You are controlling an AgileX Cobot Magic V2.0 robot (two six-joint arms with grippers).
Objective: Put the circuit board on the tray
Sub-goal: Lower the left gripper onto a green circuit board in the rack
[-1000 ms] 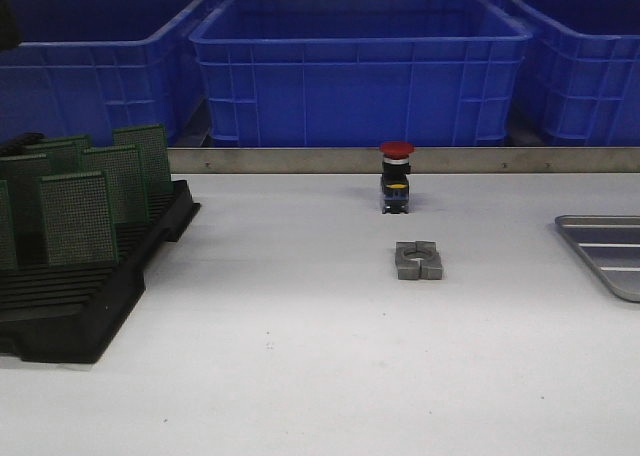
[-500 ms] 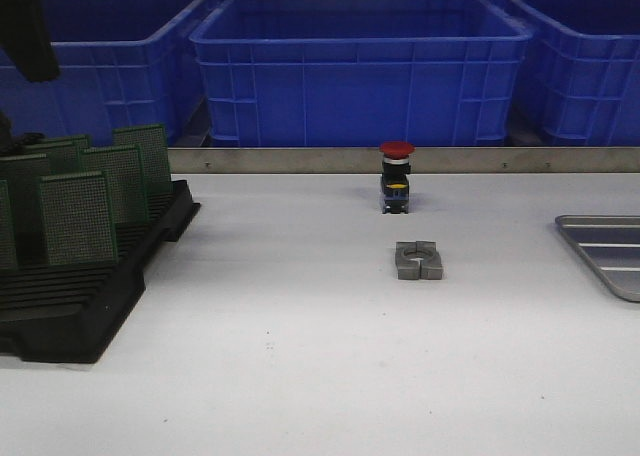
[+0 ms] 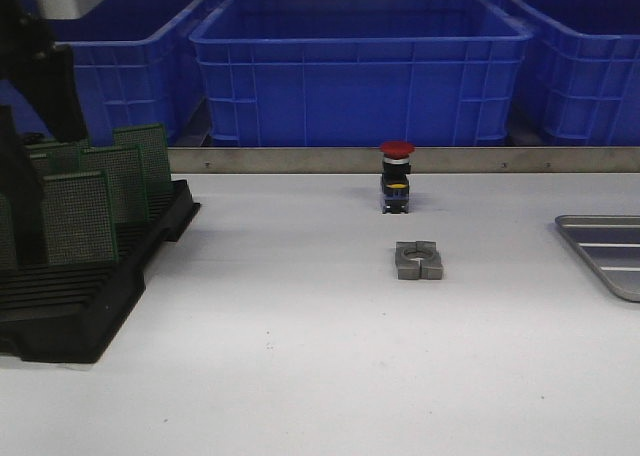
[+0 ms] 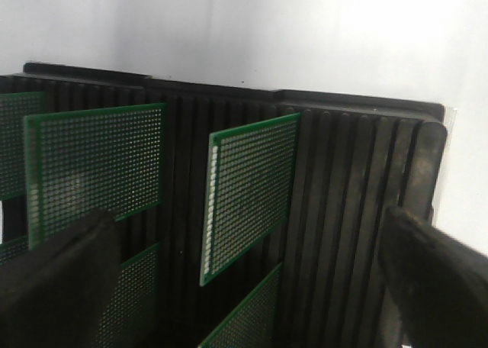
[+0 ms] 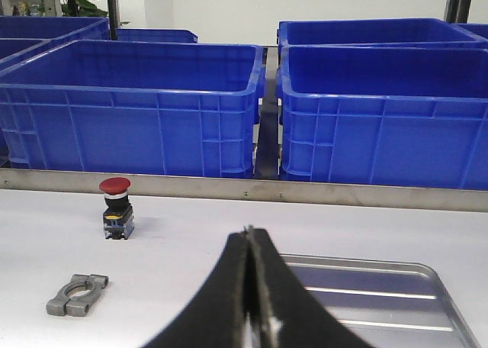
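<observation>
Left arm (image 3: pixel 40 86) came down over rack (image 3: pixel 90 296) within last second; left gripper (image 4: pixel 244 287) spread wide around boards (image 4: pixel 248 195), none grasped. Right gripper (image 5: pixel 250 287) clenched, empty, short of tray (image 5: pixel 381 287). Pick-up probably next.

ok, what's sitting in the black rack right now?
Green perforated circuit boards stand upright in the slots of the black rack; the near slots are bare. The left arm covers part of the back rows, so a full count isn't possible.
</observation>
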